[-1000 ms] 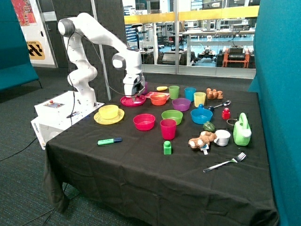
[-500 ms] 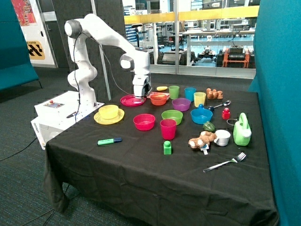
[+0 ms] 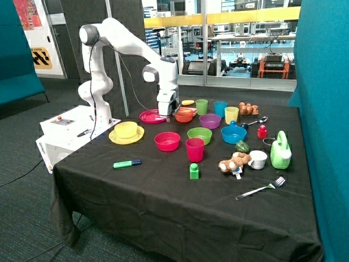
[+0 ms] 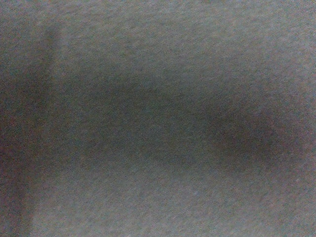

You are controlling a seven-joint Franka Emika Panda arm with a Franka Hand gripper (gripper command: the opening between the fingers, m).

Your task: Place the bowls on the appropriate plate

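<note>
The yellow bowl [image 3: 126, 129] sits on the yellow plate [image 3: 115, 137] near the table's edge by the robot base. The pink-red bowl [image 3: 167, 141] stands on the black cloth, between the yellow plate and the pink-red cup [image 3: 194, 149]. An empty pink-red plate [image 3: 149, 116] lies behind it. My gripper [image 3: 167, 114] hangs low just beside that plate's rim, between it and an orange bowl [image 3: 184, 115], and holds nothing that I can see. The wrist view shows only dark blurred cloth.
Green [image 3: 199, 135], purple [image 3: 210, 120] and blue [image 3: 233, 134] bowls, several cups, a green marker [image 3: 127, 163], a green block [image 3: 194, 171], a plush toy [image 3: 233, 162], a green watering can [image 3: 281, 151] and a fork [image 3: 262, 189] lie on the table [image 3: 163, 202].
The arm has swung from above the pink-red plate toward the orange bowl, so the gripper now hangs at the plate's rim. The bowls have not moved.
</note>
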